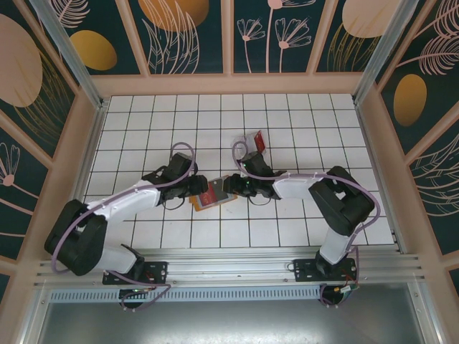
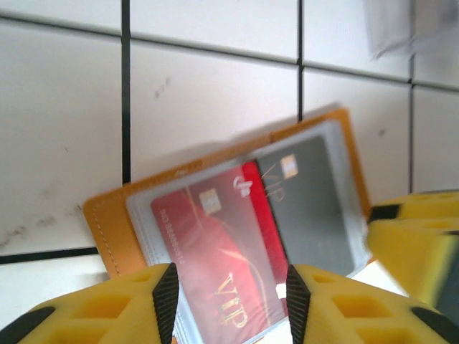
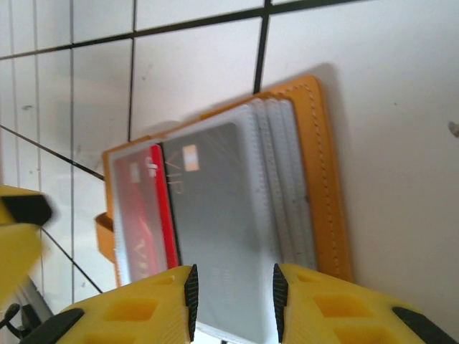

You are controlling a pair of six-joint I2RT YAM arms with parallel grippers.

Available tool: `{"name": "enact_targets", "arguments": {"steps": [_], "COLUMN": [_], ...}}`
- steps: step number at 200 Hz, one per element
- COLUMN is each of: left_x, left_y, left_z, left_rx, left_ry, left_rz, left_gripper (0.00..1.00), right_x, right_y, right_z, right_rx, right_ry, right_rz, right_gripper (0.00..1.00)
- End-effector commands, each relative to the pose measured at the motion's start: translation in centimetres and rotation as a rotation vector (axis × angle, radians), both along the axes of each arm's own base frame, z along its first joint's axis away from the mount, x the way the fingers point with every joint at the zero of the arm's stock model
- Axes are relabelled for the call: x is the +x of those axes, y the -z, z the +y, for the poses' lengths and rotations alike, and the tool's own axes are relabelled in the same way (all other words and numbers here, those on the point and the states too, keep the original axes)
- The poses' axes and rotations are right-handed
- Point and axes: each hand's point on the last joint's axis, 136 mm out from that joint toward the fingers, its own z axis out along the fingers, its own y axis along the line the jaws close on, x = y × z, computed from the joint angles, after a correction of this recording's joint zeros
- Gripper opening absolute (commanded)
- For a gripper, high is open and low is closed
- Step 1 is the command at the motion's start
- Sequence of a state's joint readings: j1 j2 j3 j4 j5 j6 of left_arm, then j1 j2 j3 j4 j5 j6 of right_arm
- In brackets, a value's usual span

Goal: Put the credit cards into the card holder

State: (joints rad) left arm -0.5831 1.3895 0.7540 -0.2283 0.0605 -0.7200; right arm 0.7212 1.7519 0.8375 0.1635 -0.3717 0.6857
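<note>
The orange card holder [image 1: 196, 205] [image 2: 107, 222] [image 3: 324, 179] lies open on the white tiles between both arms. Its clear sleeves hold a red credit card [image 2: 222, 251] [image 3: 143, 208] and a dark one [image 2: 315, 208] [image 3: 211, 215] side by side. My left gripper [image 1: 195, 188] [image 2: 226, 294] hovers over the red card, its jaws apart on either side of it, open. From the other side my right gripper [image 1: 231, 188] [image 3: 233, 294] stands open over the dark card's sleeve, which is wider than the gap. Another red card [image 1: 259, 141] lies farther back.
A clear plastic case [image 2: 391, 29] lies beyond the holder, by the far red card. The two grippers are close together; the other's yellow finger shows in each wrist view [image 2: 416, 236] [image 3: 14, 236]. Wooden walls [image 1: 229, 84] fence the tiled table.
</note>
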Motion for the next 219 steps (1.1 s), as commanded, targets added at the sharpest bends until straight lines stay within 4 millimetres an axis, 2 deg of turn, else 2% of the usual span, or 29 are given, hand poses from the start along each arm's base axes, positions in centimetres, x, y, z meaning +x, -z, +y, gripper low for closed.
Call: {"name": "enact_targets", "arguments": {"steps": [1,29,59,93,137,186,219], "left_x": [-0.4,-1.9,-3.3,-4.5,-4.6,-4.6,-4.5], "left_y": [0.6,3.4,5.9,7.9,8.8,8.9,9.0], "left_z": [1.9,2.2,3.9,4.2,3.9,3.8,3.6], "left_rx": [0.056,0.075,0.130,0.125,0.116,0.113,0.108], "left_ry": [-0.057,-0.048,-0.077,-0.077,-0.071,-0.062,-0.058], "left_rz": [0.023,0.115,0.173,0.218,0.230,0.230,0.231], "left_gripper": [0.48,0.49,0.50,0.37,0.35,0.29,0.29], "right_x": [0.5,0.3,0.2,0.2,-0.1,0.0,-0.4], "right_y": [0.1,0.5,0.5,0.6,0.1,-2.6,-4.2], "right_z": [0.5,0.9,1.2,1.4,2.7,3.9,4.8], "right_rx": [-0.007,0.000,0.013,0.012,0.036,0.093,0.155], "right_ry": [-0.022,-0.038,-0.049,-0.055,-0.083,-0.102,-0.121], "right_rz": [-0.010,0.005,0.013,0.020,0.023,-0.012,-0.018], "right_gripper": [0.36,0.37,0.37,0.37,0.37,0.37,0.37]}}
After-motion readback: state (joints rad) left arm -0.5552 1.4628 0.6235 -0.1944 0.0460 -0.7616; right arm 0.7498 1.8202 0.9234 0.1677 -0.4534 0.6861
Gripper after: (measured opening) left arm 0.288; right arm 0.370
